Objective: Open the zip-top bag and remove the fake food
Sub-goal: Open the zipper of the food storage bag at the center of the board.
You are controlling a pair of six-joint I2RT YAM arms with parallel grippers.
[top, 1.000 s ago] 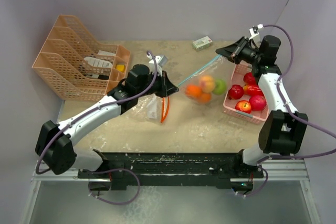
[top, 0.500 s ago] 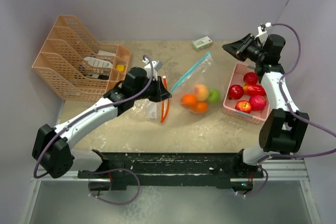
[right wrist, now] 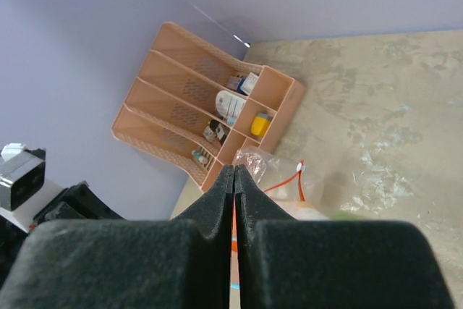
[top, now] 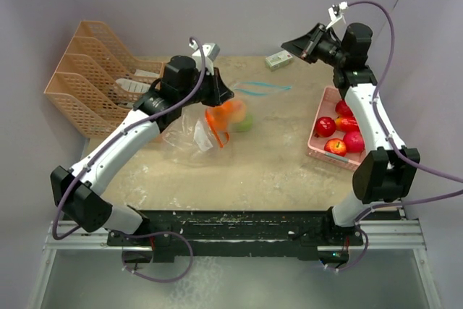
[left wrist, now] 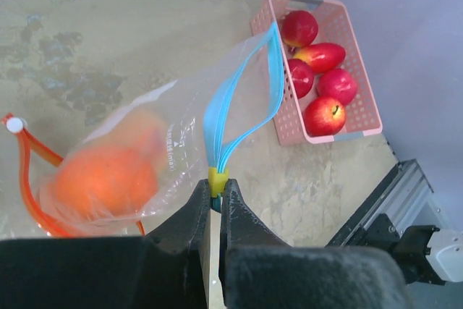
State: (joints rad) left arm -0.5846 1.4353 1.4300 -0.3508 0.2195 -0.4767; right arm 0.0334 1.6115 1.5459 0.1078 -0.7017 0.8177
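My left gripper (top: 217, 93) is shut on the yellow slider (left wrist: 217, 176) of the zip-top bag (top: 233, 117) and holds the bag up off the table. An orange (top: 223, 115) and a green apple (top: 244, 122) hang inside it. In the left wrist view the orange (left wrist: 105, 179) shows through the plastic, and the blue zip strip (left wrist: 246, 99) runs away from my jaws, its two sides parted. The strip's free end (top: 266, 86) points right. My right gripper (top: 295, 44) is shut and empty, high above the table's back right. Several red apples (top: 335, 147) lie in the pink basket (top: 317, 154).
A peach desk organizer (top: 101, 85) with small items stands at the back left. A second clear bag (top: 189, 139) with an orange strip lies under the held bag. A small green box (top: 278, 59) sits at the back. The pink basket (left wrist: 286, 117) is at the right edge.
My right gripper let go of the zip end and rose away to the back. My left gripper lifted the bag up and back, and the fruit swung left under it.
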